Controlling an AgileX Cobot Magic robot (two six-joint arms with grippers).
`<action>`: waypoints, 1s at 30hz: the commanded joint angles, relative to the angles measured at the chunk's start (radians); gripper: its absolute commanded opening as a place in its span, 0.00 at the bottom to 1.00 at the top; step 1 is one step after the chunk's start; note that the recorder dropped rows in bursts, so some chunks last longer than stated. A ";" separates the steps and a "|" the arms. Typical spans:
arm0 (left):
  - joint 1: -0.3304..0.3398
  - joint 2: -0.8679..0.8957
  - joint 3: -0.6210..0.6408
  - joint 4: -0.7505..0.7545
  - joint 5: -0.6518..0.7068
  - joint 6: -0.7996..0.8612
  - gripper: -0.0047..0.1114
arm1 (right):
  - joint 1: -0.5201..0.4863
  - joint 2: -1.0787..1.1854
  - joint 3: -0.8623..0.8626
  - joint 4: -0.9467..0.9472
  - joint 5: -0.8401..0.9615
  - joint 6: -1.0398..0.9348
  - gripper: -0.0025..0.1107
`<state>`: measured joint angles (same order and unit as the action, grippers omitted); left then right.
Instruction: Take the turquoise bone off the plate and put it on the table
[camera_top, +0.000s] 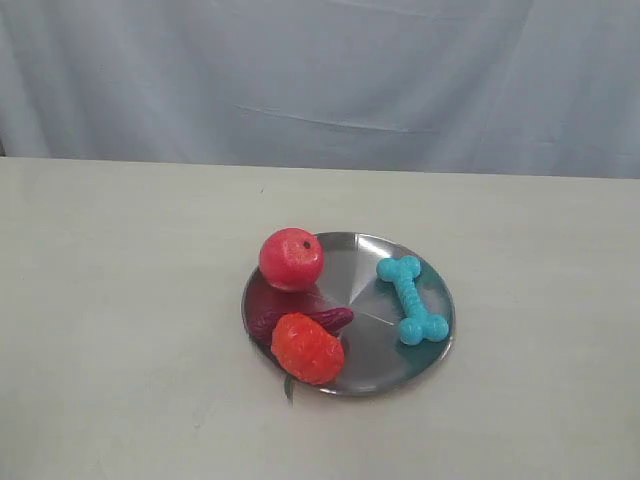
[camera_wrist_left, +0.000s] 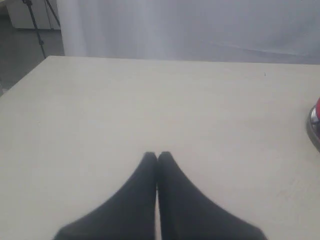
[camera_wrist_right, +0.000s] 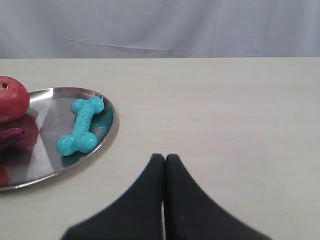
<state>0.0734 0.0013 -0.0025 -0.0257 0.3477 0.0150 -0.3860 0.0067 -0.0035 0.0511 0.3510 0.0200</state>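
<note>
The turquoise bone (camera_top: 411, 299) lies on the right part of the round silver plate (camera_top: 375, 372), which rests on the beige table (camera_top: 120, 300). In the right wrist view the turquoise bone (camera_wrist_right: 80, 126) sits near the plate (camera_wrist_right: 50, 170) rim, some way off from my right gripper (camera_wrist_right: 165, 158), which is shut and empty over bare table. My left gripper (camera_wrist_left: 157, 155) is shut with nothing in it, and only the plate edge (camera_wrist_left: 314, 127) shows at the side of its view. Neither gripper appears in the exterior view.
A red apple-like ball (camera_top: 291, 259), an orange-red lumpy toy (camera_top: 309, 348) and a dark purple piece (camera_top: 318, 320) share the plate's left half. A pale curtain (camera_top: 320, 80) hangs behind the table. A tripod (camera_wrist_left: 37, 22) stands past the table's far corner.
</note>
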 joint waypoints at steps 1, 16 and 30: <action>0.004 -0.001 0.003 -0.007 -0.005 -0.004 0.04 | 0.005 -0.007 0.004 -0.001 -0.005 -0.010 0.02; 0.004 -0.001 0.003 -0.002 -0.005 -0.004 0.04 | 0.005 -0.007 0.004 -0.001 -0.005 -0.010 0.02; 0.004 -0.001 0.003 -0.002 -0.005 -0.004 0.04 | 0.005 -0.007 0.004 -0.001 -0.252 -0.010 0.02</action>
<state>0.0734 0.0013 -0.0025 -0.0257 0.3477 0.0150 -0.3860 0.0067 -0.0035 0.0511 0.1858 0.0200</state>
